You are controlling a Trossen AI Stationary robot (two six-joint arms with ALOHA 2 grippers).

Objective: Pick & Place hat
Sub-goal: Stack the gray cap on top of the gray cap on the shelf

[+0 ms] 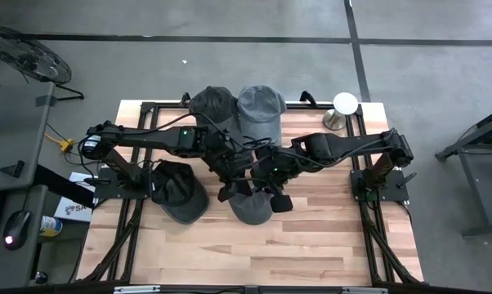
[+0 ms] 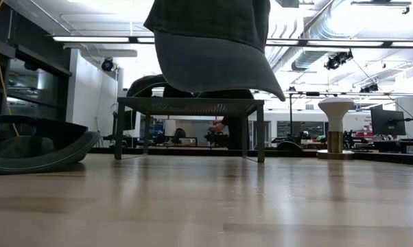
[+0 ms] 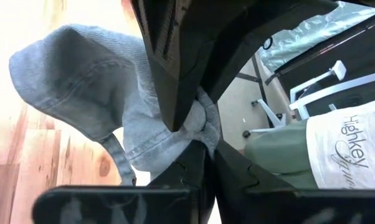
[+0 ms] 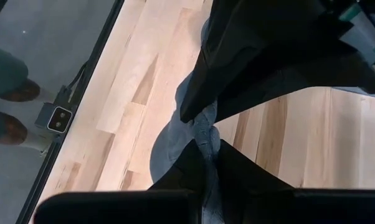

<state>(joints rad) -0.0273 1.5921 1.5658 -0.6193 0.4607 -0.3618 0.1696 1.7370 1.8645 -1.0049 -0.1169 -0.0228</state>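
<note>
A grey-blue denim cap (image 1: 252,208) hangs lifted over the table's middle, held between both grippers. In the low view the cap (image 2: 213,41) is high up, its brim (image 2: 220,68) sloping down. My left gripper (image 1: 230,186) and my right gripper (image 1: 270,192) meet above it, both shut on its cloth. A dark cap (image 1: 177,189) lies open side up on the table to the left. A dark cap (image 1: 210,104) and a grey cap (image 1: 261,110) sit on a rack (image 2: 189,105) at the far edge. My left gripper (image 3: 189,127) pinches a bunched fold of the denim cap's cloth (image 3: 200,121) between its two fingers, near the back strap (image 3: 119,158). The crown (image 3: 81,74) hangs past the fingers, clear of the table. My right gripper (image 4: 203,124) pinches a gathered strip of the cap's cloth (image 4: 206,134) between its two fingers, from above. The rest of the cap (image 4: 169,149) hangs below, over the wood.
A white knob-topped stand (image 1: 345,104) is at the far right corner. The black frame (image 1: 148,110) runs along the table edges. A person's shoes (image 4: 13,93) show on the floor beside the table. Bare wood (image 1: 254,253) lies toward the near edge.
</note>
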